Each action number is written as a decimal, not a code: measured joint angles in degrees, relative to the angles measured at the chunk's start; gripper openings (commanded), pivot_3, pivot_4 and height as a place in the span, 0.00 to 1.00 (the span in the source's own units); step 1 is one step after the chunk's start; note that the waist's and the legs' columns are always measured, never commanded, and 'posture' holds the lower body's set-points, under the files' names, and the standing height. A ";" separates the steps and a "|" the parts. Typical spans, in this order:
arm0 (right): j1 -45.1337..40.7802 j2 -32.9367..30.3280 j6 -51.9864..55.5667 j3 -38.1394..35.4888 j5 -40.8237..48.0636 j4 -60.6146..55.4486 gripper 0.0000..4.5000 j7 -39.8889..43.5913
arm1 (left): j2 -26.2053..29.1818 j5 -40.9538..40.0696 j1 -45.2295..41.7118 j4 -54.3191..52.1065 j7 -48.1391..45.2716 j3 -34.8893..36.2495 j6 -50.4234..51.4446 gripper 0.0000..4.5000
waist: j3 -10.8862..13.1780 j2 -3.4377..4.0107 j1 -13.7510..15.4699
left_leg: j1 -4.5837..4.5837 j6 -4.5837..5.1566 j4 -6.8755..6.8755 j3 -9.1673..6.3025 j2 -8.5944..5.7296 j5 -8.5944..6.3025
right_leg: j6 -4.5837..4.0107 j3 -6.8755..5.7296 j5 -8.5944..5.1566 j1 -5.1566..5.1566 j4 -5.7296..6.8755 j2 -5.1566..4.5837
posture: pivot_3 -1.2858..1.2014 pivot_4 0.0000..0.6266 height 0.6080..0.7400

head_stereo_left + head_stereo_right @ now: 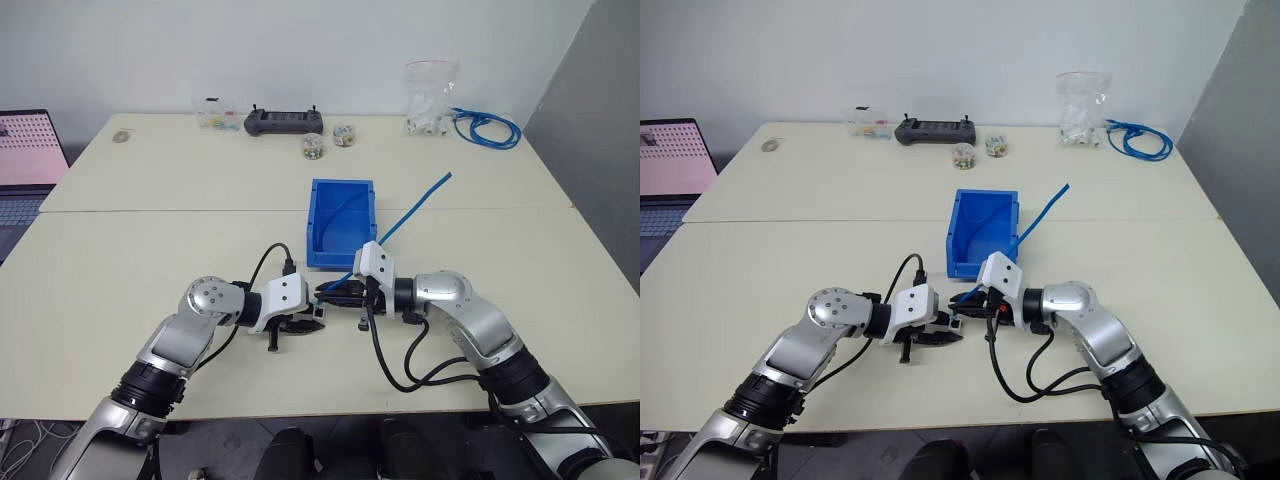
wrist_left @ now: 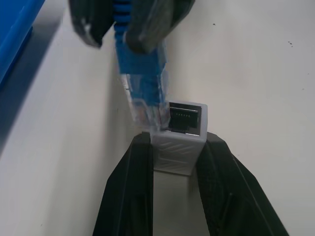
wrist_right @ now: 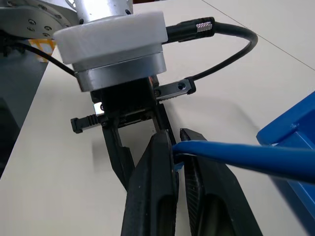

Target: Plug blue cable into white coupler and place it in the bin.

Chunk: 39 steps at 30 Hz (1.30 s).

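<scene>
Left wrist view: blue cable (image 2: 140, 73) cut off above.

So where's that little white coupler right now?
The white coupler sits pinched in the left gripper over the table's near half, just in front of the bin, with the blue cable's plug at its socket.

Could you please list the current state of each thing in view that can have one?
Cable: held by the right end effector, plug at the coupler's socket, not seated.
Coupler: clamped in the left end effector, socket open.
Bin: upright on the table, only the cable crossing it.
</scene>
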 measured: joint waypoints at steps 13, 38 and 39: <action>1.60 -0.58 -0.04 -0.37 -0.82 -1.13 0.00 0.81 | 0.16 -1.06 0.50 -0.07 0.25 0.31 1.36 0.19 | -0.01 0.01 -0.12 | 0.04 0.00 0.00 0.00 0.01 0.00 | 0.00 0.01 0.00 0.00 0.02 0.01 | 0.52 0.24 1.00; -0.03 0.17 -1.63 2.22 -5.44 -0.68 0.00 3.18 | 0.58 -1.11 1.17 -1.13 0.82 0.28 2.39 0.19 | -0.07 0.02 -0.29 | 0.09 0.00 -0.04 0.01 0.02 0.00 | 0.00 0.02 0.00 0.01 0.02 0.02 | 0.52 0.24 1.00; -0.51 0.25 -1.51 2.77 -5.86 -0.56 0.00 3.40 | 0.61 -1.11 1.20 -1.17 0.82 0.25 2.38 0.19 | -0.08 0.02 -0.29 | 0.09 0.00 -0.04 0.01 0.03 0.00 | 0.00 0.02 0.00 0.01 0.02 0.02 | 0.52 0.24 1.00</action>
